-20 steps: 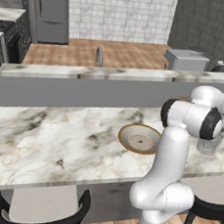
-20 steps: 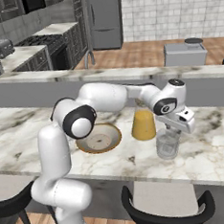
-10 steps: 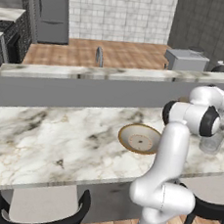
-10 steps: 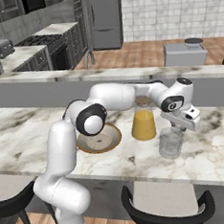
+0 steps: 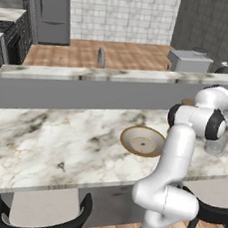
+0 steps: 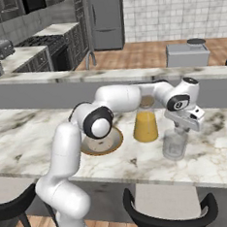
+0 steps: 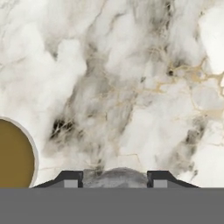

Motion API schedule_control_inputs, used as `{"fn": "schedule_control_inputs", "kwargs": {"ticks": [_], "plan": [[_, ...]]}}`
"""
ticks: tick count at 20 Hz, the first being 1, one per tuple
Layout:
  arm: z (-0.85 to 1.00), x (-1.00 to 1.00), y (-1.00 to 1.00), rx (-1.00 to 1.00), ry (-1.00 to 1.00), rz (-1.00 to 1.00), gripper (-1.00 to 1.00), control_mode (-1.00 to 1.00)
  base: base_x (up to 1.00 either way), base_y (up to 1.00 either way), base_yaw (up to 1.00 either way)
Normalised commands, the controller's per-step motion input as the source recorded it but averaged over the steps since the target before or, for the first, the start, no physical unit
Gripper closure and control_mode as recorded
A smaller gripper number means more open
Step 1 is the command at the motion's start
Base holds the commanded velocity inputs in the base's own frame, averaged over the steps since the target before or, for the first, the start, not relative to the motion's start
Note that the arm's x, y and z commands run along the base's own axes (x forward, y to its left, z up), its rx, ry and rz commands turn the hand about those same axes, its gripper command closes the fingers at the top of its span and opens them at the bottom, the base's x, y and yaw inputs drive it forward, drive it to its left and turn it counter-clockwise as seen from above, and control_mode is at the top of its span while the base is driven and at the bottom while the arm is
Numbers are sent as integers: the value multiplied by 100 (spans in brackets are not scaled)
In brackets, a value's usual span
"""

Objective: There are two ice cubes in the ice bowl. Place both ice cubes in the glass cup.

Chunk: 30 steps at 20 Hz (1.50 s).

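In a tiled kitchen, on a marble surface (image 6: 19, 131), the claw (image 6: 181, 129) hangs directly over the glass cup (image 6: 175, 145), open and holding nothing. The ice bowl (image 5: 143, 141) looks empty; likely no drop remains.

Tiled wall (image 5: 122, 12), wood floor (image 5: 82, 55) — marble counter (image 5: 52, 144)

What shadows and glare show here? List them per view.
Left base view: flat even light, with a soft shadow under the counter edge. Right base view: no glare on the glass cup. Hand view: sharp marble, with a dark smudge beside the orange-filled container.
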Motion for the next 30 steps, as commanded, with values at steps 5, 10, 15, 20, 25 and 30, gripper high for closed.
{"fn": "schedule_control_inputs", "kwargs": {"ticks": [5,10,15,20,25,30], "plan": [[0,-10,34,0,0,0,100,-100,0,0,0],[-2,-11,40,-1,0,0,100,-100,0,0,0],[-7,-18,1,-4,-4,2,100,-100,0,0,0],[0,-22,-26,0,-14,5,100,-100,0,0,0],[0,-3,-11,0,-3,1,100,-100,0,0,0],[0,0,0,0,-3,0,100,-100,0,0,0]]}}
